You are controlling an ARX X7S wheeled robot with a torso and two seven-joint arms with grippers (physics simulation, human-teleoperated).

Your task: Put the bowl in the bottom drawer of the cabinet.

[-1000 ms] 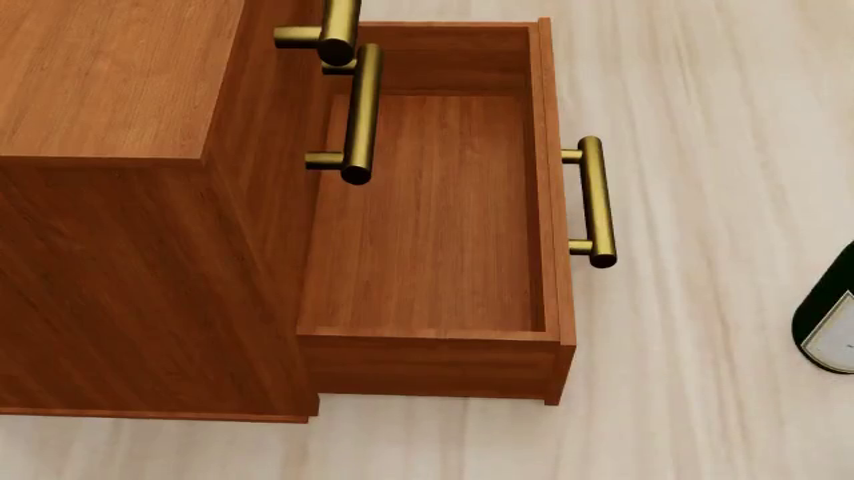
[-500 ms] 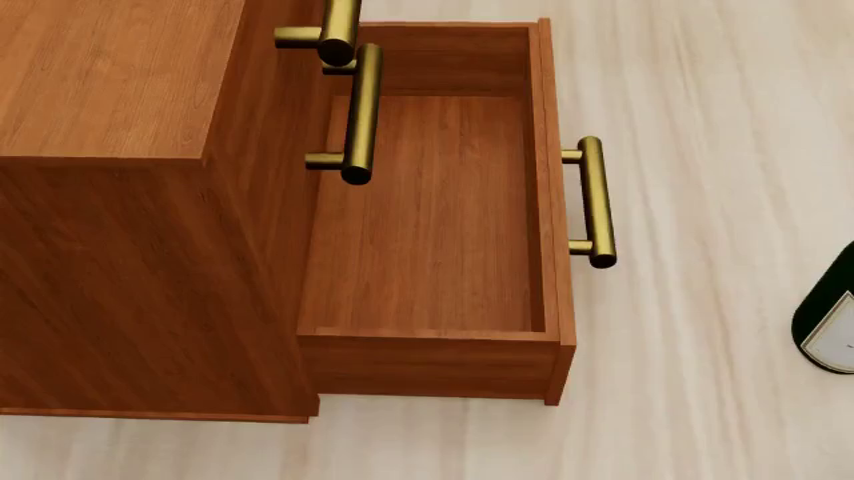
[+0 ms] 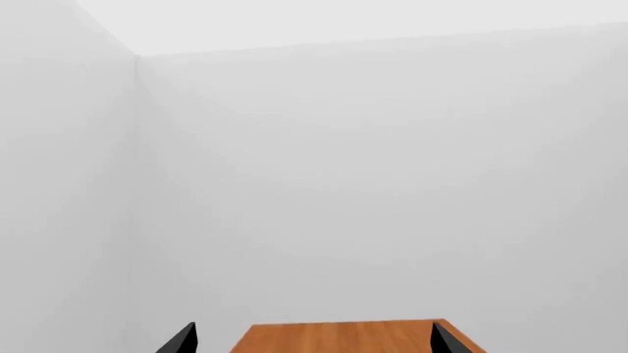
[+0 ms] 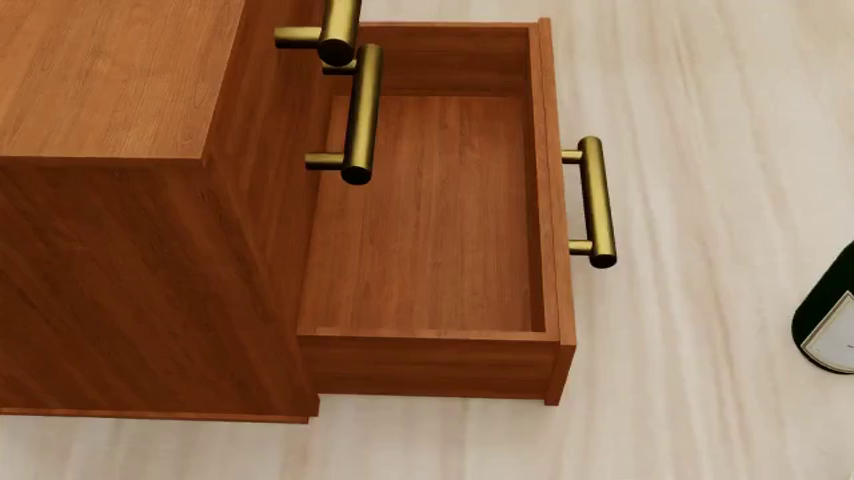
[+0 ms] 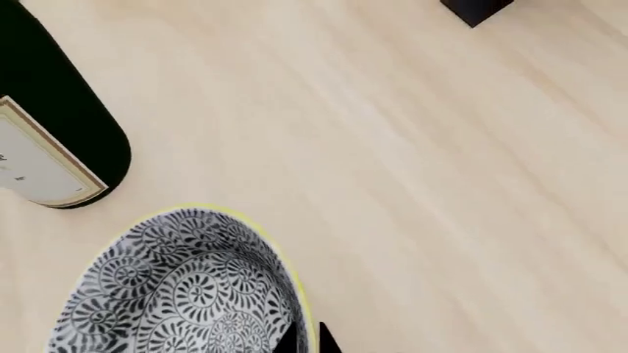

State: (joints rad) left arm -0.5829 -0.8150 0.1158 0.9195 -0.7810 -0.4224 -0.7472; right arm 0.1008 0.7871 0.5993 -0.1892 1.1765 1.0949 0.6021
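The reddish-brown cabinet (image 4: 120,120) fills the left of the head view. Its bottom drawer (image 4: 427,220) stands pulled out, its inside bare, its brass handle (image 4: 595,200) pointing right. Neither gripper shows in that view. In the right wrist view the blue-grey patterned bowl (image 5: 187,287) has its pale yellow rim pinched between the fingertips of my right gripper (image 5: 306,344), over the pale wood surface. My left gripper (image 3: 312,342) is open, its two dark fingertips wide apart above a brown wooden top (image 3: 343,338), facing white walls.
A dark bottle with a pale label (image 4: 827,320) lies at the right edge of the head view, and the same bottle (image 5: 49,125) is close beside the bowl. Two upper brass handles (image 4: 358,110) overhang the drawer's left side. A dark block (image 5: 476,9) sits farther off.
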